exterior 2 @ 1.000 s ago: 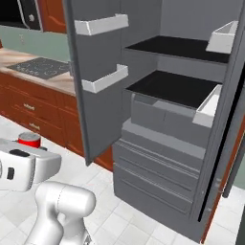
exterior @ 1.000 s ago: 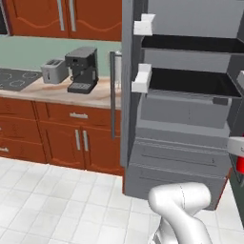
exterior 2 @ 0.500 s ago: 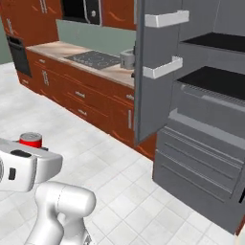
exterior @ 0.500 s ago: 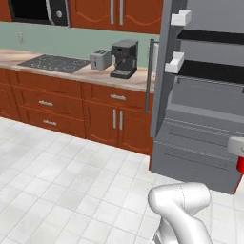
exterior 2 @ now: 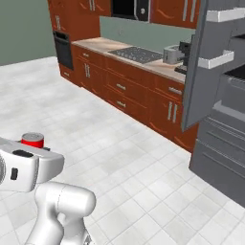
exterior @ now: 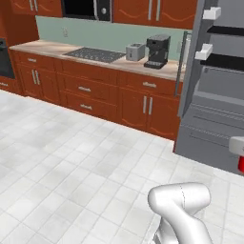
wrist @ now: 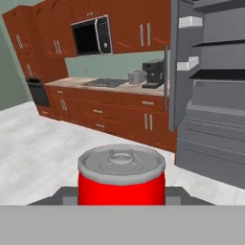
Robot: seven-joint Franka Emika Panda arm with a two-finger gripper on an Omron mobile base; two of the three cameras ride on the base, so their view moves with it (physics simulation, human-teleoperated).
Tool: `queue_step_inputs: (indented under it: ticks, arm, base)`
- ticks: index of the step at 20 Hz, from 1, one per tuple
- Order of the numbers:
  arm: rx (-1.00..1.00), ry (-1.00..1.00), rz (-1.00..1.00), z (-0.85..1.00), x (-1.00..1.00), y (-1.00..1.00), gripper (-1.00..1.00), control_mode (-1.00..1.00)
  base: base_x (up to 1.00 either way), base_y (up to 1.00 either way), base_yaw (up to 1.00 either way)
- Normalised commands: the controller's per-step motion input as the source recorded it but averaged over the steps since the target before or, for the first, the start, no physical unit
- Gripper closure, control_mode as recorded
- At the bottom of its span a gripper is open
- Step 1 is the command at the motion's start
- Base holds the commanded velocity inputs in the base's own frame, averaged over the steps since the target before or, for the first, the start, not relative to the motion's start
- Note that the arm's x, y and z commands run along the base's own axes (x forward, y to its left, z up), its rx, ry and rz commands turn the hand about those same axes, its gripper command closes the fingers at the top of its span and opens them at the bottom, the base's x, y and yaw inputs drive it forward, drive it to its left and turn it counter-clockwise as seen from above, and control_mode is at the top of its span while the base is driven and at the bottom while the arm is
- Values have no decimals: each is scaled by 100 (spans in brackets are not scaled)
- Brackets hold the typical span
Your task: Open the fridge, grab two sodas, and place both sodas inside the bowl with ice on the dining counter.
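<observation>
Here the gripper [wrist: 121, 203] pinches a red can [wrist: 121, 174], upright between the jaws, silver top up; the can [exterior 2: 32, 140] sits in front of the white hand. Fridge [exterior: 214, 95] doors hang open, off right beside the wall counter [exterior: 90, 52].

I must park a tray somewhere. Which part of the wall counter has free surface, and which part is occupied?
The wall counter is bare left of the stovetop. It is crowded at the fridge end, where the toaster and coffee machine stand side by side.
</observation>
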Motion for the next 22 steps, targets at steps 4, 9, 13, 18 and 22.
queue_step_inputs:
  ticks: [4, 9, 13, 18, 22]
  arm:
    - [0, 0, 0, 0, 0, 0, 100, 100]
    - [0, 0, 0, 0, 0, 0, 100, 100]
    - [0, 0, 0, 0, 0, 0, 100, 100]
    - [0, 0, 0, 0, 0, 0, 100, 100]
    - [0, 0, 0, 0, 0, 0, 100, 100]
  base:
    - [-100, 76, 24]
    - [-99, 81, 25]
    - [-97, 84, 25]
    - [-89, 99, 23]
    - [-78, 100, 19]
